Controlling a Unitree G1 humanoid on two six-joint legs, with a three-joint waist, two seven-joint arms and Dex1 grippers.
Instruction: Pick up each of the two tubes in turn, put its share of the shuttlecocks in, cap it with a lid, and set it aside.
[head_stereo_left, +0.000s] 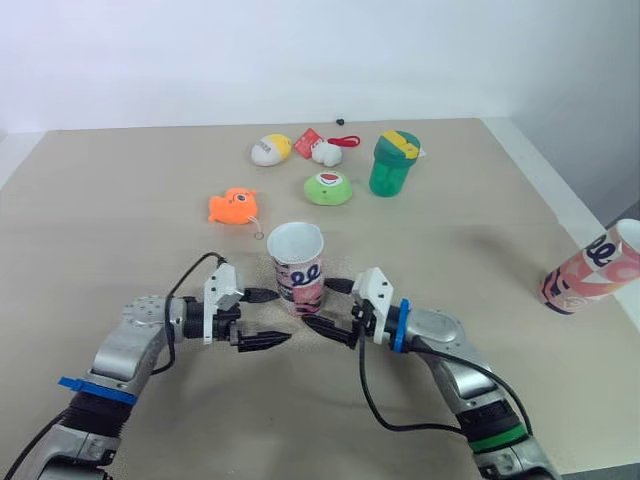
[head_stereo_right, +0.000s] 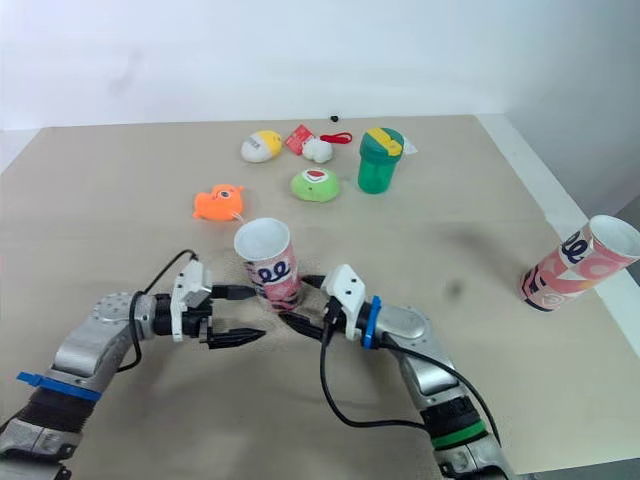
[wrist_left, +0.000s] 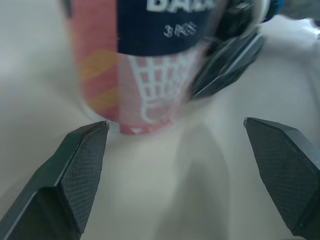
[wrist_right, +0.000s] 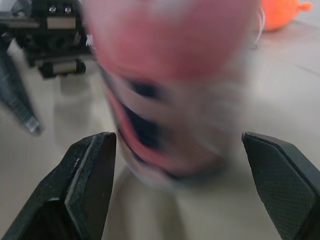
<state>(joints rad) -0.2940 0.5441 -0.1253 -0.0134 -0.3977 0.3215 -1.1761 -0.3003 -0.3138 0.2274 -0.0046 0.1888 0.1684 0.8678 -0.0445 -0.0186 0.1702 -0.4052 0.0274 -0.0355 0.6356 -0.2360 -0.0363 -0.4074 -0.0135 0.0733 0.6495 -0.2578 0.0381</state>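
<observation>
Jaws wide, the left gripper (head_stereo_left: 280, 318) sits low over the worktop (head_stereo_left: 120, 250) at lower centre of the frame. Just to its right stands an upright, open-topped pink shuttlecock tube (head_stereo_left: 298, 268). The right gripper (head_stereo_left: 316, 303) faces it from the tube's other side, its jaws equally wide. A second tube (head_stereo_left: 592, 268) stands upright at the right edge.

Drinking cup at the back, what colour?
Green cup, green-and-yellow top; best in left eye view.
</observation>
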